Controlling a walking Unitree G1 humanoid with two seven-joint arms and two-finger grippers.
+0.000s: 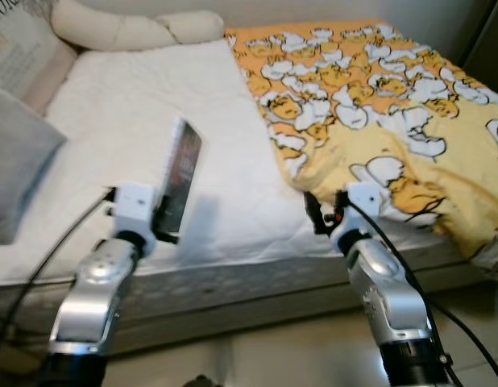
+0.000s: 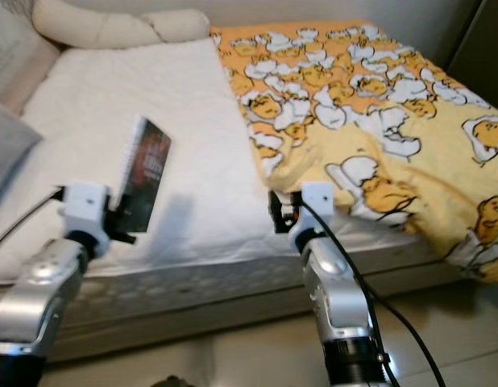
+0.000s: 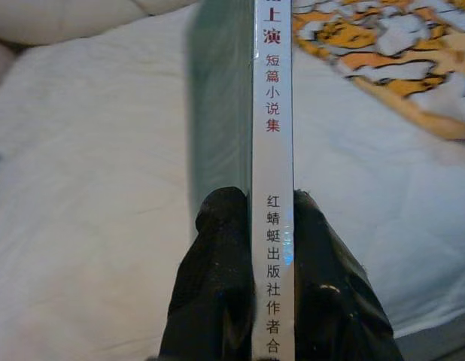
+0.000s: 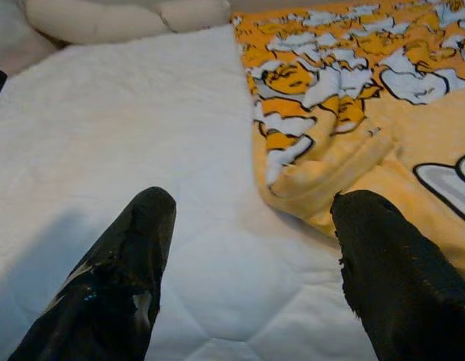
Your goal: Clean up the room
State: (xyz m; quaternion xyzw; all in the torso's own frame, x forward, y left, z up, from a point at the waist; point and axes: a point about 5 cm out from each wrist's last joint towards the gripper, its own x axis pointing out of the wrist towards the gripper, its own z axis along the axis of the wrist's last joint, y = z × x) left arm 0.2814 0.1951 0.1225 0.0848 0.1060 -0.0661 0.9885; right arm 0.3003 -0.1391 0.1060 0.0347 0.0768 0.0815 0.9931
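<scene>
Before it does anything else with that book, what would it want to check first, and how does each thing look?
1. Book firmly held: ok, the left gripper has both fingers pressed on its spine.
2. Book clear of the bed: ok, it is lifted above the white mattress.
3. Right gripper free: ok, open and holding nothing.
4. Right gripper clear of the yellow blanket: ok, hovering by its edge.
5. Where the book belongs: cannot tell.

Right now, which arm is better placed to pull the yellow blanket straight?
Right. The right gripper hangs open beside the blanket edge, while the left gripper is shut on the book.
</scene>
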